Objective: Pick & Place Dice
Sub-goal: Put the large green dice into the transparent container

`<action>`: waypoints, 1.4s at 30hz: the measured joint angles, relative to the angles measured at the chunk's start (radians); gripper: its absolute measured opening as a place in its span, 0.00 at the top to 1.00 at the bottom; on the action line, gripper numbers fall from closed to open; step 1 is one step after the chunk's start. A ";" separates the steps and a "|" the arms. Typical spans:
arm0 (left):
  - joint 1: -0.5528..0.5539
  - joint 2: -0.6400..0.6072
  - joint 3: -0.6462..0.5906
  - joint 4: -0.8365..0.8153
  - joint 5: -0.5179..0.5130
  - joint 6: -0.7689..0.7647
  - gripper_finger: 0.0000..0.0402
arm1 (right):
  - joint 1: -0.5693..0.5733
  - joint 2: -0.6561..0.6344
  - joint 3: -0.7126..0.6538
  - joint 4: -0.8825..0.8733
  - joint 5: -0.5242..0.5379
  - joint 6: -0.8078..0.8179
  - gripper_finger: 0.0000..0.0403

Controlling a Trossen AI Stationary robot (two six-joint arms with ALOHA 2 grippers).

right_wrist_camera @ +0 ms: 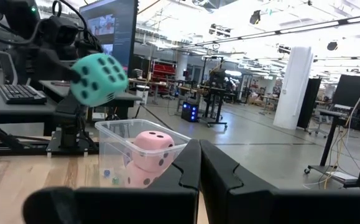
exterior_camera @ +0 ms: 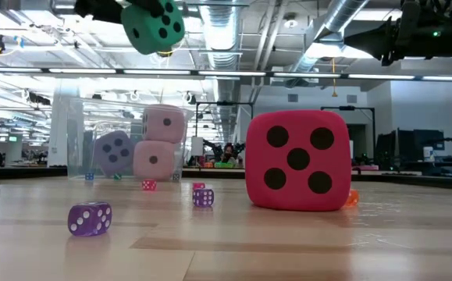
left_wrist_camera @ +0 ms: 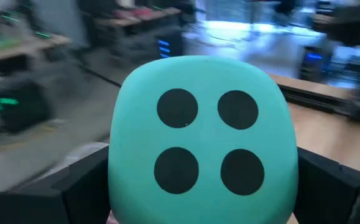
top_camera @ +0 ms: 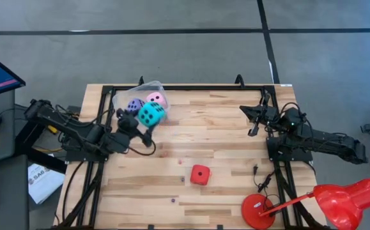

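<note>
The red die (exterior_camera: 297, 161) sits nearest the low cam, alone on the table (top_camera: 236, 191), well apart from the clear tub (top_camera: 147, 87) & nearer the front edge. Small dice lie scattered round it: a tiny purple one (exterior_camera: 90, 218) closest, more tiny ones (exterior_camera: 203, 197) btwn it & the tub.

Left gripper (top_camera: 141, 125) is clamped across the cyan die (top_camera: 151, 114), jaws spread wide w/ the die filling the gap, four-pip face toward the wrist cam (left_wrist_camera: 206, 142). Die hangs in the air, just beside/over the tub's near rim. In the tub: two pale pink dice (exterior_camera: 164, 125) stacked, violet-blue die (top_camera: 133, 106) beside them.

Right gripper (right_wrist_camera: 199, 163) is parked far across the table from the tub, fingers pressed together, holding nothing.

Risks, as I judge it: tub is already crowded, so a drop could land on the pink stack, bounce out or tip the light tub. Die isn't clearly centred over the opening; letting go early probably clips the rim. Soft rounded die may also roll on landing.

Surface: pale wood planks in a black frame, red lamp (top_camera: 338, 201) at the corner farthest from the tub. Beyond: grey floor, desks, monitors, open workshop w/ ceiling ducts.
</note>
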 joint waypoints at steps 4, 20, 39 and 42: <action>0.034 0.000 0.000 -0.037 -0.110 0.000 0.07 | 0.000 0.000 0.000 0.000 0.000 0.000 1.00; 0.347 0.001 0.000 -0.199 0.012 -0.118 0.07 | 0.000 0.000 0.000 0.000 0.000 0.000 1.00; 0.638 0.001 0.000 -0.376 0.141 -0.213 0.07 | 0.000 0.000 0.000 -0.001 0.000 0.001 1.00; 0.671 0.001 0.000 -0.421 0.172 -0.253 0.07 | 0.000 0.000 0.000 -0.001 0.000 0.001 1.00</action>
